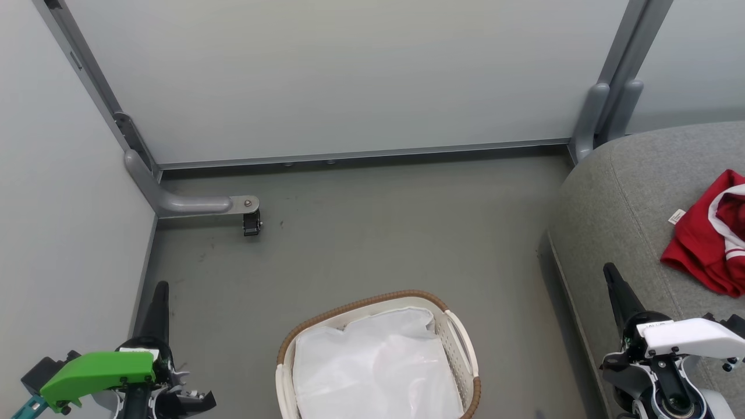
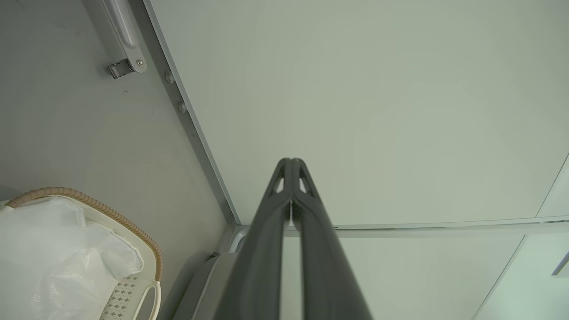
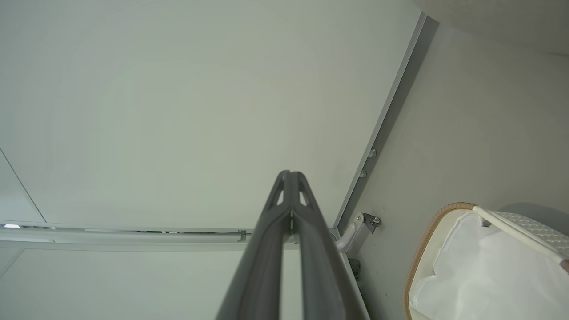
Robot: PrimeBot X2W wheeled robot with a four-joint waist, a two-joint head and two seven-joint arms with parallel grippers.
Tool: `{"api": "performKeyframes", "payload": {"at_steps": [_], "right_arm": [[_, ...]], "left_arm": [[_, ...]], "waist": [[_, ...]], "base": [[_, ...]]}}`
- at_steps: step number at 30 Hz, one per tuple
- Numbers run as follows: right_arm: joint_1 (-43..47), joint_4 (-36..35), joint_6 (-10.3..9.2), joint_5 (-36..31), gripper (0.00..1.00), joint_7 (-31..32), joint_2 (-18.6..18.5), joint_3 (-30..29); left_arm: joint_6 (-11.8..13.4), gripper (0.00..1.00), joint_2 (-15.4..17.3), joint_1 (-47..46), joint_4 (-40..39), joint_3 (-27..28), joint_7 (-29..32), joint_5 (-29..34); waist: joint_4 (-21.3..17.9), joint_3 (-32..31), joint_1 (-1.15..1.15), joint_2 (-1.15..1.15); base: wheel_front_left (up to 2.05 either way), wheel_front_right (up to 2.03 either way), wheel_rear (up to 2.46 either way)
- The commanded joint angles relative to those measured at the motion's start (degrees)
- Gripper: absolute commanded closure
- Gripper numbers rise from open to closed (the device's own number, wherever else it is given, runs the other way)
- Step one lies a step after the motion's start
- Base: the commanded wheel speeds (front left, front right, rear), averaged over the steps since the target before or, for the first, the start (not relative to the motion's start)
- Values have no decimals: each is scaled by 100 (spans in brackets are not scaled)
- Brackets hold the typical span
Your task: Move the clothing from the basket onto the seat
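The red clothing with white trim lies crumpled on the grey seat at the right edge of the head view. On the floor at bottom centre stands the cream basket with its brown rim, and inside it I see a plain white lining sheet. My left gripper is shut and holds nothing, low at the left beside the wall. To the right, my right gripper is shut too, empty, over the seat's front edge. Both wrist views show fingers pressed together: left gripper, right gripper.
Pale partition panels close the back and left. A grey metal foot with a bracket juts onto the floor at the left corner. Bare grey floor lies between the basket and the back wall.
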Motion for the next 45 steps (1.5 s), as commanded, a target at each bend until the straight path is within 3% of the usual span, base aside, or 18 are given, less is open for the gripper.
{"api": "performKeyframes", "payload": {"at_steps": [1,18,45], "right_arm": [[35,-53,-3,119,100,43,-37,-18],[49,-157,-4,805,100,212,-43,-55],[49,-150,-4,781,100,211,-42,-52]], "left_arm": [[-16,100,42,-132,-44,39,33,-109],[-18,100,46,-176,-125,108,206,-725],[-18,100,45,-162,-119,102,201,-705]], "waist": [[1,-2,0,0],[12,-20,0,0],[12,-20,0,0]], "base": [[0,0,0],[0,0,0],[0,0,0]]}}
